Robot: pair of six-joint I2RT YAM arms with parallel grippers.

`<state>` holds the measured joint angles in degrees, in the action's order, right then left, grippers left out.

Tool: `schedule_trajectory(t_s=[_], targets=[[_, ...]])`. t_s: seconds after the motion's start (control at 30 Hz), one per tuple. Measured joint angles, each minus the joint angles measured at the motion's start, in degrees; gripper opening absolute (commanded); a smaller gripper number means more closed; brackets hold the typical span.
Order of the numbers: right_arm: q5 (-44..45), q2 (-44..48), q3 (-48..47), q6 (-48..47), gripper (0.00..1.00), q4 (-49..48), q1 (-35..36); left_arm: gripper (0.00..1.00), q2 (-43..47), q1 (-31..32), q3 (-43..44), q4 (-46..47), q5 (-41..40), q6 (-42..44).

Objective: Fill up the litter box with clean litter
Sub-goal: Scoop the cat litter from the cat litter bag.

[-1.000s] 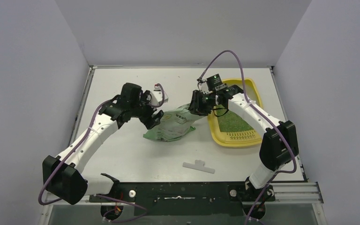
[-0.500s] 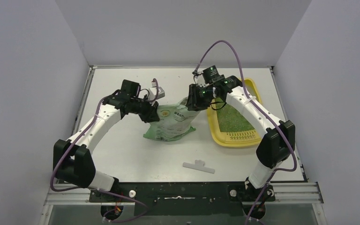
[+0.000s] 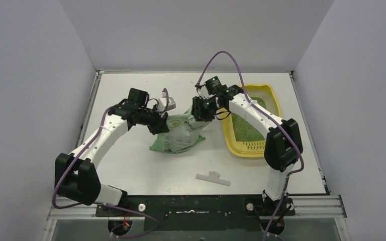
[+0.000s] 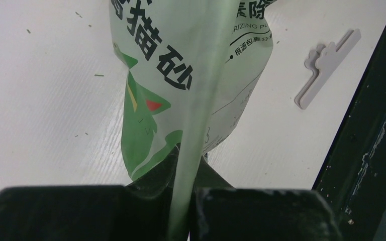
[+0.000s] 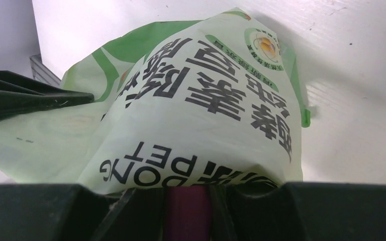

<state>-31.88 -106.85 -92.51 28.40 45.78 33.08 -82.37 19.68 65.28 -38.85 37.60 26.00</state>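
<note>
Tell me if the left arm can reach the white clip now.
Probably not yet: the left gripper is shut on the green bag, though nothing blocks the way to the white clip.

The bag [image 3: 178, 134] stands mid-table, pinched between the left gripper [image 3: 161, 122] and the right gripper [image 3: 200, 111], so arms and bag form a bar across the middle, with only a narrow gap between bag and tray [image 3: 249, 153]. The right arm [image 3: 254, 113] slants over the tray's left rim and part of its floor, leaving the far right corner and grille end reachable from above. Bare table [image 3: 130, 165] lies near and left of the bag, broken only by a white clip [image 3: 213, 177] near the front edge, and walls [image 3: 30, 75] close off the left, back and right.
</note>
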Motion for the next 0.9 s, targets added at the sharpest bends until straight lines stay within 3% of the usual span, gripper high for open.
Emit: schedule_trajectory(t_s=[0.27,0.5,0.77,0.8,0.87,0.9], targets=[[-1.1,-0.1,1.0,1.0,0.00,-1.6,0.0,0.00,2.5,-0.1,-1.9,1.4,-1.2,0.8],[2.9,0.0,-1.9,0.6,0.00,3.1,0.5,0.00,2.5,0.0,-2.0,2.5,0.4,0.8],[8.3,5.9,0.3,0.6,0.00,8.4,0.7,0.00,2.0,4.8,0.0,3.1,0.7,1.8],[9.2,7.1,1.0,0.5,0.00,9.0,0.6,0.07,1.7,5.1,0.3,3.3,0.7,1.6],[9.9,8.8,2.7,0.6,0.00,9.1,0.6,0.33,1.6,5.5,0.3,4.0,0.6,0.7],[9.8,9.2,3.5,0.7,0.00,9.0,0.6,0.38,1.6,5.5,0.3,4.5,0.4,-0.2]])
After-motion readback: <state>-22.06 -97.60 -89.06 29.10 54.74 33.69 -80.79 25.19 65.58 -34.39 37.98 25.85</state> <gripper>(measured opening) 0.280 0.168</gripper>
